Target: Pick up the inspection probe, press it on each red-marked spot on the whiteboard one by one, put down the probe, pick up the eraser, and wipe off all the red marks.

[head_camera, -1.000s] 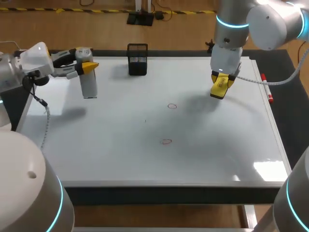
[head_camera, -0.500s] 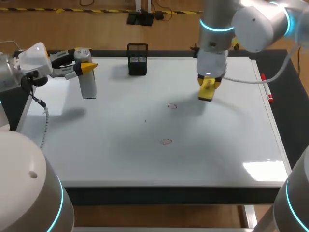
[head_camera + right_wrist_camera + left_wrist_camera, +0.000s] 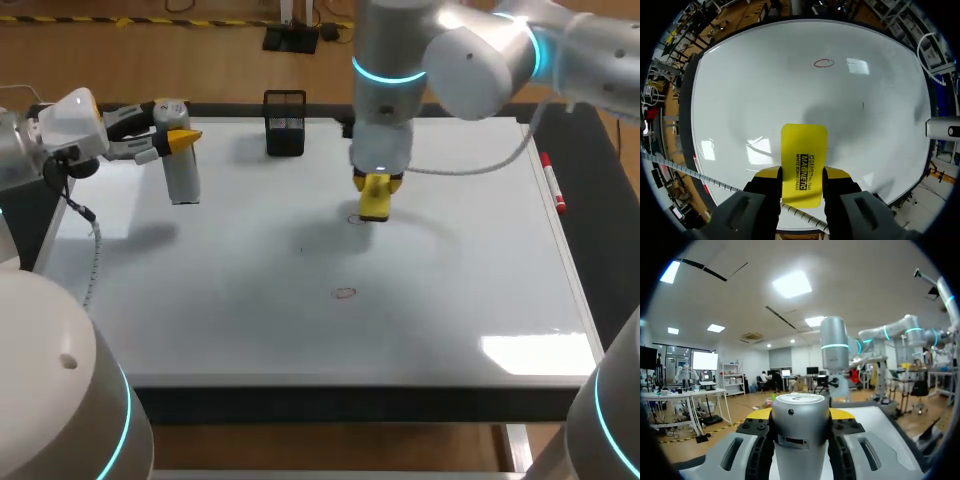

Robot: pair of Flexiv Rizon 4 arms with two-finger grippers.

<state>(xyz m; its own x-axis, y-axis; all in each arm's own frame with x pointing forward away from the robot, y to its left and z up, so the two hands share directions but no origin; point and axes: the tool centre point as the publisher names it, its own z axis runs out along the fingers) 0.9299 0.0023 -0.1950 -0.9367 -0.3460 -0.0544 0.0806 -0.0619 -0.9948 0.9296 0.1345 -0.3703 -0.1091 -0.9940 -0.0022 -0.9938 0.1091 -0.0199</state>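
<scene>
Over the farther red circle (image 3: 355,219) on the white whiteboard (image 3: 200,300), right gripper (image 3: 374,203) clamps the yellow rectangular eraser (image 3: 803,150); left gripper (image 3: 172,139) grips the silver cylindrical probe (image 3: 184,175) at the board's far-left corner, well apart.

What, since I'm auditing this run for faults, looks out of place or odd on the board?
Nothing spilled or damaged. One oddity: the probe is not put down; the left gripper is shut on it, upright, while the right gripper already holds the eraser by the farther red mark.
</scene>
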